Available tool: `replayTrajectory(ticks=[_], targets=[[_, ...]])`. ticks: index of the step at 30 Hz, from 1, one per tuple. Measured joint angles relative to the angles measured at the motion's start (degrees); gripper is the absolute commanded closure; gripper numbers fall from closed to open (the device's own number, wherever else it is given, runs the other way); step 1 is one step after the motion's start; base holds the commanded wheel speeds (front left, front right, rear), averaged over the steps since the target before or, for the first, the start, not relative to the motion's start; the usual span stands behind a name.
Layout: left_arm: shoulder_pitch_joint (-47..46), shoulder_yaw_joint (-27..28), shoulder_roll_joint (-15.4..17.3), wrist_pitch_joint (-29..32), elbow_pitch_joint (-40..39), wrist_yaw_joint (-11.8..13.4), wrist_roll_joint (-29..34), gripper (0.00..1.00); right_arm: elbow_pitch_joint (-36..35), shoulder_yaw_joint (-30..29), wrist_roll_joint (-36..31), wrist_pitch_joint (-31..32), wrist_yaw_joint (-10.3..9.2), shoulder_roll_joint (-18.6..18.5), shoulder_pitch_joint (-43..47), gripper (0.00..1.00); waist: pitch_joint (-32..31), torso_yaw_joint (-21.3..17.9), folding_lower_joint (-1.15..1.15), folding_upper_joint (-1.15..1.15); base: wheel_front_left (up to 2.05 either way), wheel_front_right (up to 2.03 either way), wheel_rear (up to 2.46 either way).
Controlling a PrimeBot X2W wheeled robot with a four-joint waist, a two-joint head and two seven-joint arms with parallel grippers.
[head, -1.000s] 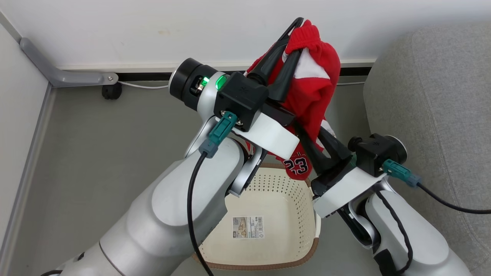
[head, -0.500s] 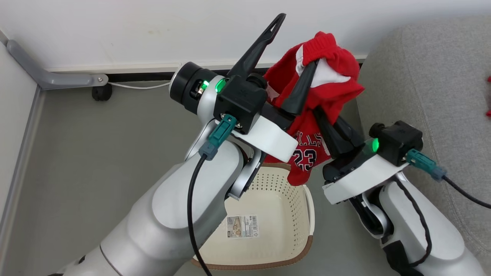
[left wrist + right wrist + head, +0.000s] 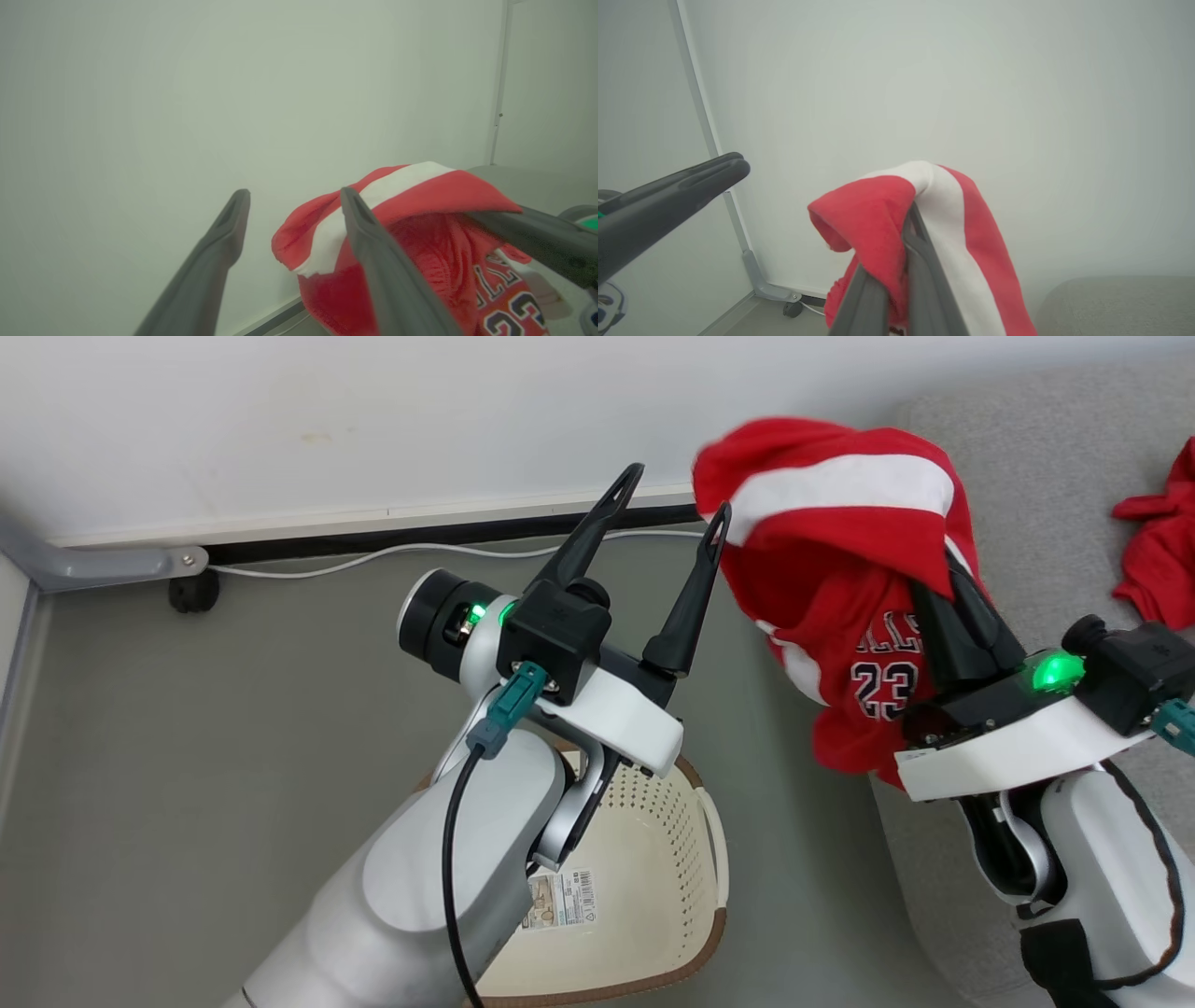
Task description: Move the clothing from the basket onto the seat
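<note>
The clothing (image 3: 840, 541), bright red with a white stripe and the number 23, hangs in the air from my right gripper (image 3: 950, 611), which is shut on it beside the grey seat (image 3: 1046, 457). The right wrist view shows the shut right gripper (image 3: 909, 219) pinching the clothing (image 3: 873, 219), which drapes over it. My left gripper (image 3: 665, 509) stands open just left of the clothing, holding nothing. In the left wrist view the left gripper (image 3: 295, 196) is spread, with the clothing (image 3: 420, 219) behind the right-hand finger. The cream basket (image 3: 653, 859) sits on the floor below my left arm.
Another red garment (image 3: 1153, 560) lies on the seat at the far right. A white wall and a black baseboard with a cable (image 3: 373, 555) run behind. A grey bracket and caster (image 3: 191, 588) sit at the left on the grey floor.
My left gripper has opened and let go of the clothing. My right gripper has shut on it and carried it right toward the seat. The camera has turned right too.
</note>
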Motion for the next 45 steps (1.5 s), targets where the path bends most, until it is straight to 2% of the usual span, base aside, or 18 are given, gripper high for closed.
replayTrajectory(ticks=[7,15,24,38,45], targets=[[4.04,0.45,0.05,0.0,1.34,-2.32,0.6,0.0,-1.56,-4.72,0.19,0.0,0.0,-0.35,1.59,1.0,-0.72,-3.27,0.0,0.0,0.0,0.0,0.0],[7.46,0.46,0.13,0.0,4.22,-6.1,1.51,0.0,-2.14,-10.25,0.45,0.0,0.0,-0.42,2.1,1.0,-1.43,-8.17,0.0,0.0,0.0,0.0,0.0],[8.64,0.48,0.25,0.0,6.76,-8.38,1.58,0.0,-2.4,-15.78,0.49,0.0,0.0,-0.4,2.99,1.0,-1.68,-13.38,0.0,0.0,0.0,0.0,0.0],[10.81,1.57,0.3,0.01,7.43,-9.59,1.3,0.0,-2.8,-18.86,0.07,0.0,0.0,0.14,4.58,1.0,-2.42,-23.63,0.0,0.0,0.0,0.0,0.0],[10.82,1.26,0.31,0.01,7.23,-10.12,1.33,0.0,-3.43,-22.56,0.0,0.0,0.0,0.51,6.64,1.0,-1.68,-25.79,0.0,0.0,0.0,0.0,0.0]])
